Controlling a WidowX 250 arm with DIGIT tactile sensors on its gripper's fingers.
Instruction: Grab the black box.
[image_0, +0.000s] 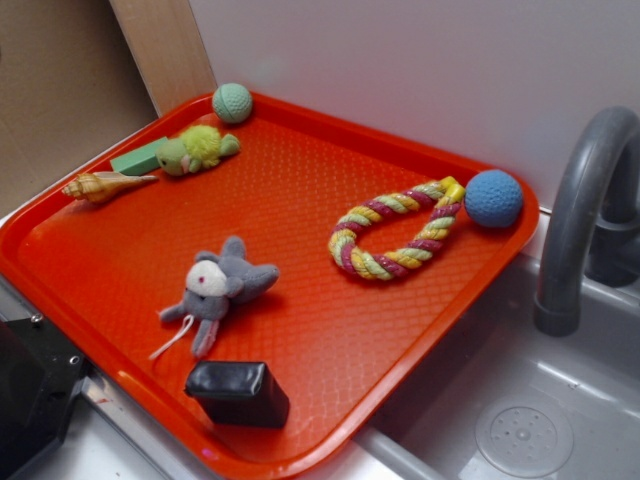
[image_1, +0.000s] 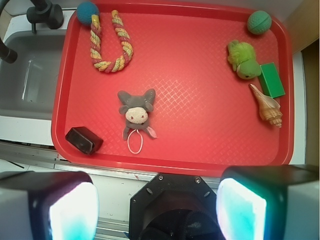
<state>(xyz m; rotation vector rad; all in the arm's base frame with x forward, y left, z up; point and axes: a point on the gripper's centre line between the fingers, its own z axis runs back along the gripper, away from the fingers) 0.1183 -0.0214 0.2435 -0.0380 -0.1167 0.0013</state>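
Item: small glossy black rectangular box (image_0: 238, 392) with rounded edges, lying flat at a near corner of the red plastic tray (image_0: 330, 310), just inside the rim. Nearest neighbour: grey plush mouse (image_0: 214, 287), near but apart.

Other contents: twisted multicolour rope loop (image_0: 395, 230) touching a blue textured ball (image_0: 493, 197); green ball (image_0: 232, 102); green plush toy (image_0: 197, 147) against a green block (image_0: 140, 158); spiral seashell (image_0: 103, 185). Grey sink basin (image_0: 520, 420) with faucet (image_0: 580, 210) alongside the tray.

Gripper (image_1: 157, 207): fingers (image_1: 72, 210) spread wide, holding nothing, high above the counter edge and short of the tray; the box sits well off to one side of its centreline.

Risks, as judged: the box hugs the raised rim, so a descending finger may strike the rim or push the box instead of straddling it. The glossy rounded surface may slip under a shallow pinch. The mouse's string tail could snag if the approach drifts.

Views: the wrist view alone shows the spread fingers and the box's angle to the rim. The exterior view alone shows the box's height and sheen; the fingers are not visible there.
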